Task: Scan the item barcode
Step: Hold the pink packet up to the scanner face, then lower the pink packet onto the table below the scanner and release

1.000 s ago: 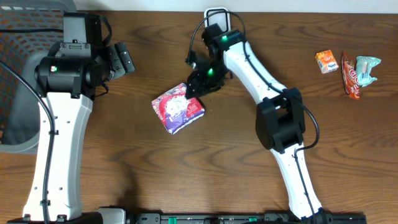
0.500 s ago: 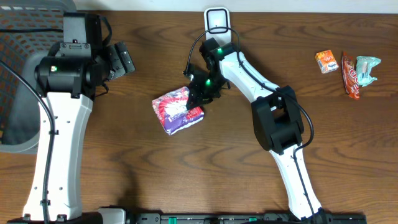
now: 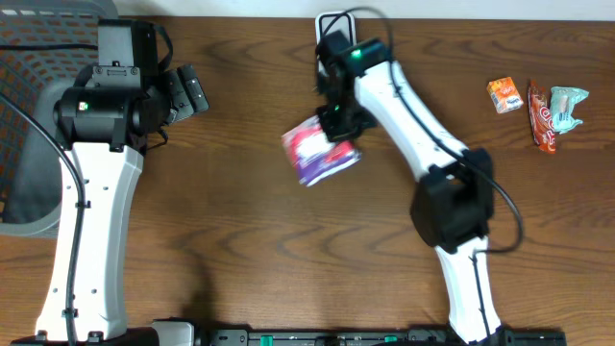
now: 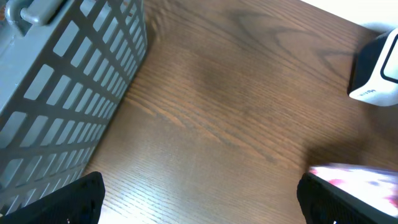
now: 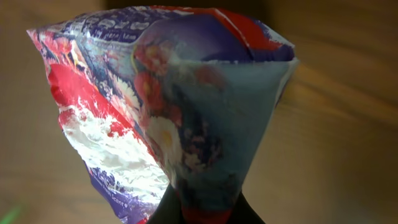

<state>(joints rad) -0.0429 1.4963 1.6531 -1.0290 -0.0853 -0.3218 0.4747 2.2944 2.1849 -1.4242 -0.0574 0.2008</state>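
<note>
Detergent packet (image 3: 320,152), purple, red and white, at mid-table toward the far side, and by the blurred wood behind it in the right wrist view apparently lifted clear of the table (image 3: 240,250). Pinched at one end seam by the right gripper (image 3: 338,121), jaws pressed together on the foil, with the pouch's bulk hanging out to the left and near side of the grip. Long axis roughly left to right in the overhead view, tipped a little, left end nearer. No barcode readable on any face shown, so cannot tell which side carries it. Just beyond the pinch, at the far edge of the table, the white scanner (image 3: 333,24): straight far from the packet, near but not touching, with only the gripper's own bulk between. Hence the relation that matters: a short carry toward the far edge, then probably a turn of the wrist to present the printed face. Left gripper (image 3: 187,91) well apart on the left, jaws spread wide on nothing, beside the grey basket (image 3: 29,125); too far off to help and not needed. Small wrapped snacks (image 3: 538,106) far right, out of the path.
</note>
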